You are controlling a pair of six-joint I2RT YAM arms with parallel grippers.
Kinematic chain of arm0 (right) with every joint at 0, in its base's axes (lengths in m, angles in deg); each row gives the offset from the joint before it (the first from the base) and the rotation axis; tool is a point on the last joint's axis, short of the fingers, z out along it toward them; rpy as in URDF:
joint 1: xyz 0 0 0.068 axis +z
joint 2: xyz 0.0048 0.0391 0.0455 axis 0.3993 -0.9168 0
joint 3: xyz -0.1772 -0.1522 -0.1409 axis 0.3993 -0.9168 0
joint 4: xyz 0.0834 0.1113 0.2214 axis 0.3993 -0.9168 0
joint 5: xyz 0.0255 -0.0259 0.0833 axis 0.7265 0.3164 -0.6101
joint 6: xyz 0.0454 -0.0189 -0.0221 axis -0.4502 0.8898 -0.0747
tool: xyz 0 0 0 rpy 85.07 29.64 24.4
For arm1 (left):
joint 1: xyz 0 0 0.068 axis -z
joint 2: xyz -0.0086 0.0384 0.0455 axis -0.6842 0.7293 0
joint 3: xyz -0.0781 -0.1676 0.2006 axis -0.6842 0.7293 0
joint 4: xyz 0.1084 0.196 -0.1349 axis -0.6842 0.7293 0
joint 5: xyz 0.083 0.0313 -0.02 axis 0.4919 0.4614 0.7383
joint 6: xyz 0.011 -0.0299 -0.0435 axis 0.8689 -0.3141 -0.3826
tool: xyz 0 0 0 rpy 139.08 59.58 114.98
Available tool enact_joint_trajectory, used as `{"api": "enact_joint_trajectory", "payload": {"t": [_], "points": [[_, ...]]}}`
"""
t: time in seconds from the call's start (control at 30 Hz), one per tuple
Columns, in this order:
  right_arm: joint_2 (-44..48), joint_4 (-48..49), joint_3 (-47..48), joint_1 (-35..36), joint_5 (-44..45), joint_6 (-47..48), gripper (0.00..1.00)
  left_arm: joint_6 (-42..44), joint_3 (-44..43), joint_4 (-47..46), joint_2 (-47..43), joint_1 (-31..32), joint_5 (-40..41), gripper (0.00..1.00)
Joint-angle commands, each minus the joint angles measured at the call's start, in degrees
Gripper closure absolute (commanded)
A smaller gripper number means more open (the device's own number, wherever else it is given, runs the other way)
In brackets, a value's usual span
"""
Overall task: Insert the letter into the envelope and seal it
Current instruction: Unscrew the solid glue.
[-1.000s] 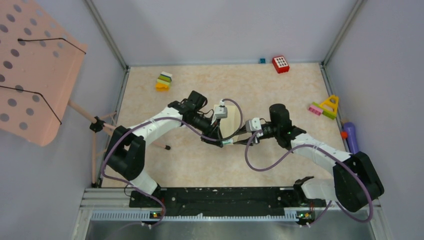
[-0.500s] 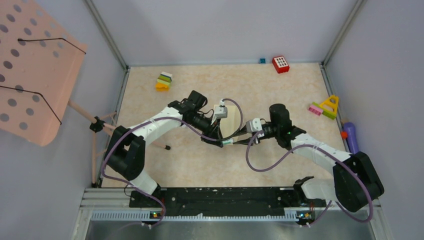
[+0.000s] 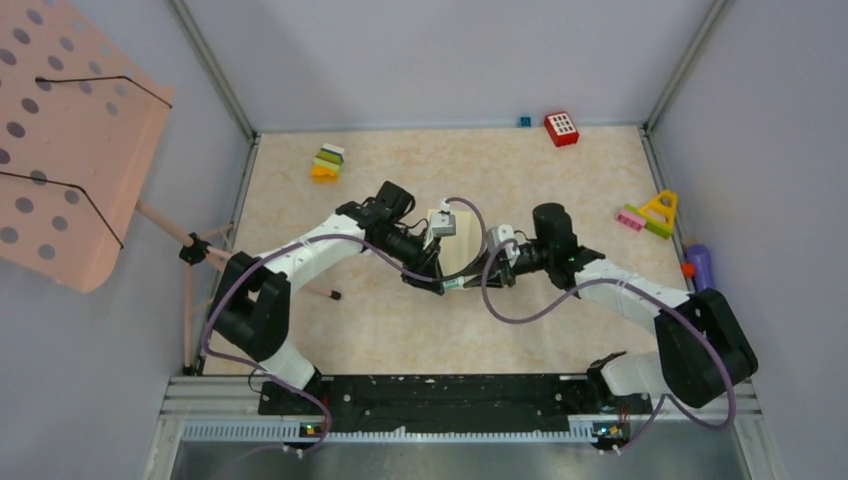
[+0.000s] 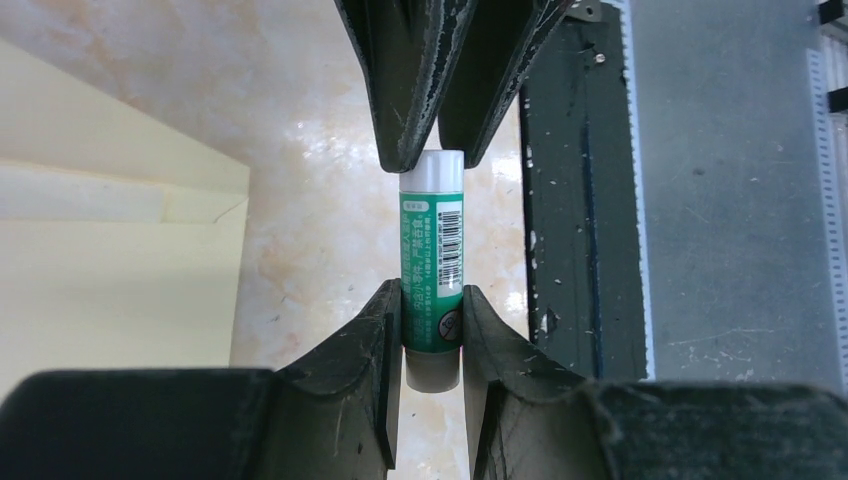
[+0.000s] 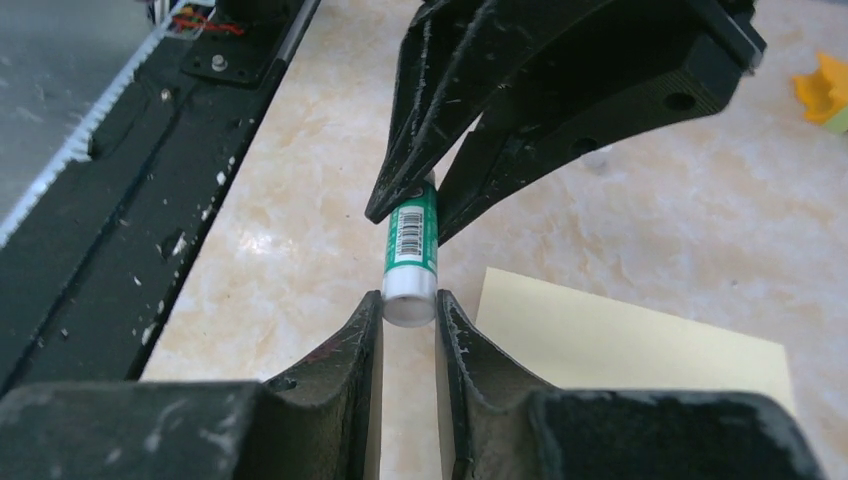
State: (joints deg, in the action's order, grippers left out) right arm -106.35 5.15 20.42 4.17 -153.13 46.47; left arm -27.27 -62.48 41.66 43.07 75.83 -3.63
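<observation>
table [image 3: 380, 320]: beige marble top | envelope [image 4: 110, 280] centre | red block [image 3: 561, 128] rear | block stack [image 3: 327, 162] rear-left | yellow triangle [image 3: 659, 208] right

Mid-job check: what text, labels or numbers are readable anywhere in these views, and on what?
Glue stick, gripped by left gripper and right gripper: barcode and small print, too small to read.
Envelope: no text visible.
Nothing else legible.

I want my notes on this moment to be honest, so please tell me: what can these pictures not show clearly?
- The letter: seen in no view.
- The envelope: cut by the frame edge in both wrist views, partly covered by the arms from above.
- Its flap: open or sealed, cannot tell, for the same reason.
- The glue stick: label print too small to read.
</observation>
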Motion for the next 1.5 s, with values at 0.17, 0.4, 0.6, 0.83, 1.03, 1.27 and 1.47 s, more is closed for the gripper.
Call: {"api": "enact_joint_trajectory", "payload": {"t": [0.17, 0.4, 0.6, 0.83, 1.03, 1.27, 1.47], "points": [[-19.88, -9.75, 22.80, -2.82, -0.09, -40.79, 0.84, -6.08, 5.54, -18.02, -9.68, 0.14, 13.78, 1.00], [-31.85, 7.01, 23.26, -5.93, -12.51, -75.21, 0.85, -6.16, 7.86, -21.89, -12.22, 0.58, 20.16, 1.00], [-28.88, -11.90, 27.58, -6.95, -12.14, -52.98, 0.76, -6.16, 7.69, -21.65, -11.76, 0.66, 18.35, 1.00], [-20.24, -33.10, 27.55, -7.45, -5.13, -13.33, 0.57, -5.10, 5.54, -16.42, -9.54, 0.47, 8.44, 1.00], [-7.20, -14.56, 13.00, -7.47, -6.22, -4.88, 0.51, -0.99, 1.40, -7.10, -3.83, 0.55, -2.71, 1.00], [3.67, -4.19, -0.73, -7.25, -8.37, 11.00, 0.53, -0.17, -1.19, -3.21, 1.56, -0.18, -8.53, 1.00], [5.28, -0.68, -1.96, -4.24, -3.25, 11.01, 0.56, -1.36, -1.04, -3.91, 2.59, -0.81, -10.00, 1.00]]}}
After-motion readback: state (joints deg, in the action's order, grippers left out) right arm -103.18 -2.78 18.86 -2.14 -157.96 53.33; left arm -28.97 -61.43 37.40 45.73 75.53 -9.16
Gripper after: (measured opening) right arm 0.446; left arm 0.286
